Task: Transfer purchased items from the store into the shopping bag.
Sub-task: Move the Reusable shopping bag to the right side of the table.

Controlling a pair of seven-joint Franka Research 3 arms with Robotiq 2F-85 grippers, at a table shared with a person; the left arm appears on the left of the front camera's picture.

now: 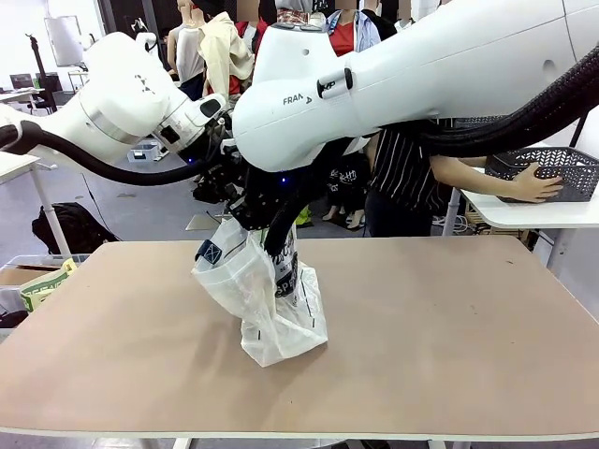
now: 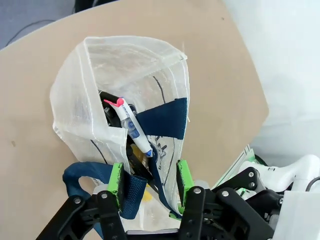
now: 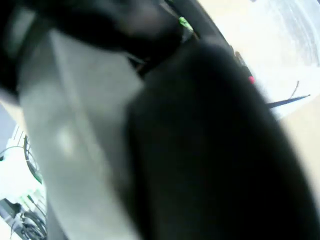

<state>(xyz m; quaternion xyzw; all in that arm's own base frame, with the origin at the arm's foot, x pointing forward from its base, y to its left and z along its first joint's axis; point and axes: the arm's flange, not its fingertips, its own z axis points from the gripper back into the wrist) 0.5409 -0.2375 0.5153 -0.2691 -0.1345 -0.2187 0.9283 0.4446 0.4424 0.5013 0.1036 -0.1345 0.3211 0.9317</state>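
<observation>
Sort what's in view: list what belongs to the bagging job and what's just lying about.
Job:
- shopping bag
- pen inside the bag
- basket under the person's hand
- left pincer at the bag's handle

Lying about:
- black backpack on the floor
- side table

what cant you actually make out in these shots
- Right gripper: in the front view it is mostly lost among dark arm parts above the shopping bag; its own wrist view is dark blur.
- Bag contents: left wrist view shows one pen; anything deeper is veiled by plastic.
- Basket: cut by the front view's right edge, under a person's hand; contents unreadable.
</observation>
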